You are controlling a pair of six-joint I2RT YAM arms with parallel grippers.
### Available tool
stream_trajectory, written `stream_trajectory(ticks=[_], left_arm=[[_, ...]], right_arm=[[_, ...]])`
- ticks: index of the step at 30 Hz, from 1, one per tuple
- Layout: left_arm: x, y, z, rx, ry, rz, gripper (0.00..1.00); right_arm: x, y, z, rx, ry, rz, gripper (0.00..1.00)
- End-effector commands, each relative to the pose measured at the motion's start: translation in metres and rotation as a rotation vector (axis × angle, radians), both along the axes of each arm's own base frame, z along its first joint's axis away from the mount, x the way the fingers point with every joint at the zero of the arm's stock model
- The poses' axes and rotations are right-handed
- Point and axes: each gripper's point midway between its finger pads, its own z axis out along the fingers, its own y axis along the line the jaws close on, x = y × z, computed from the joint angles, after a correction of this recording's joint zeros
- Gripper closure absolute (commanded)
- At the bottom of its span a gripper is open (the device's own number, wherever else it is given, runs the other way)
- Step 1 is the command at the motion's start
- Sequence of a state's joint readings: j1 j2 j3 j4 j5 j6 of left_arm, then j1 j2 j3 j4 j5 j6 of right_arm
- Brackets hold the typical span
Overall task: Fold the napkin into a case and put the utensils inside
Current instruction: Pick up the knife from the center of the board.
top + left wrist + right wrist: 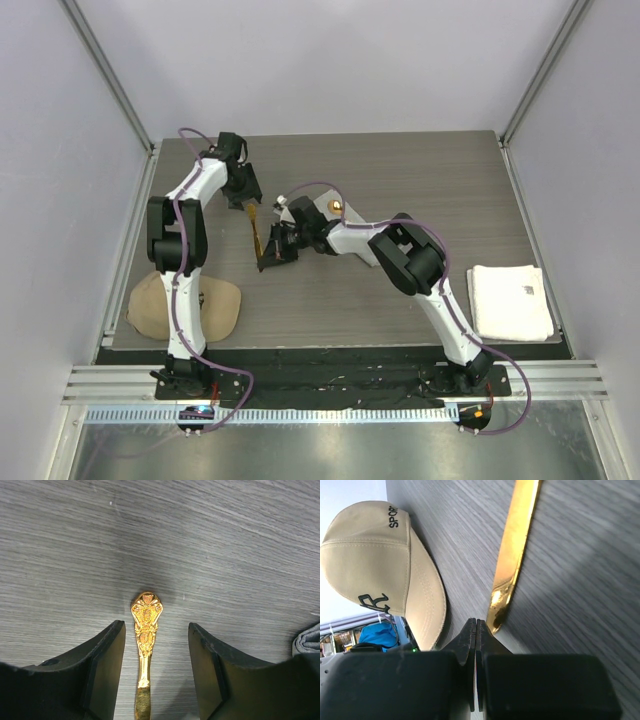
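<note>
The left arm [197,188] rises from its base at the lower left of the top view, folds at a high elbow and reaches to the upper left part of the desk [420,170], wrist tipped down. The left jaws stand fairly wide and hold nothing: in the left wrist view their dark fingers [107,662] flank the ornate handle end of the gold knife [145,625], with a gap on each side. The right arm [352,238] stretches from the lower right base across to the middle of the desk, its wrist low at the knife's near end. The right jaws are pressed fully together with nothing between them; in the right wrist view the knife [514,550] lies flat on the desk, its rounded end just beside their tips. A fold of the grey napkin [307,639] shows at the right edge of the left wrist view. A tan cap [185,305] lies at the desk's lower left corner, and a white towel [510,300] at its right edge.
</note>
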State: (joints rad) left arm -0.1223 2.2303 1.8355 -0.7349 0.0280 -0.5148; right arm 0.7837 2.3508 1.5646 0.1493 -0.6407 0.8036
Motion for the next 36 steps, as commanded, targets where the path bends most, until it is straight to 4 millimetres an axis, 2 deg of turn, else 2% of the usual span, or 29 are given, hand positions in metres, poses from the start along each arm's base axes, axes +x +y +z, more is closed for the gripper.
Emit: stream_trajectory(ticks=[1, 2, 6, 15, 19, 22, 30, 36], left_arm=[[0.008, 0.001, 0.03, -0.014, -0.078, -0.013, 0.43], [0.009, 0.0, 0.031, -0.019, -0.083, -0.018, 0.41], [0.008, -0.001, 0.031, -0.02, -0.082, -0.02, 0.38], [0.004, -0.007, 0.02, 0.026, -0.052, -0.056, 0.38], [0.007, -0.003, 0.018, 0.122, -0.057, -0.059, 0.44], [0.004, -0.004, 0.015, 0.181, -0.039, -0.07, 0.45], [-0.015, -0.001, 0.009, 0.266, -0.021, -0.065, 0.45], [-0.014, -0.003, 0.001, 0.284, -0.018, -0.064, 0.5]], right_arm=[[0.005, -0.001, 0.005, 0.022, -0.035, 0.001, 0.99], [0.006, -0.002, -0.004, 0.01, -0.028, -0.001, 0.99], [0.005, -0.002, -0.02, -0.008, -0.011, -0.003, 0.99], [0.003, -0.011, -0.046, -0.066, 0.013, -0.021, 0.99], [0.003, -0.013, -0.047, -0.071, 0.011, -0.023, 0.99], [0.002, -0.014, -0.046, -0.071, 0.011, -0.023, 0.99], [0.0, -0.015, -0.049, -0.067, 0.018, -0.021, 0.99], [0.0, -0.013, -0.048, -0.057, 0.023, -0.024, 0.99]])
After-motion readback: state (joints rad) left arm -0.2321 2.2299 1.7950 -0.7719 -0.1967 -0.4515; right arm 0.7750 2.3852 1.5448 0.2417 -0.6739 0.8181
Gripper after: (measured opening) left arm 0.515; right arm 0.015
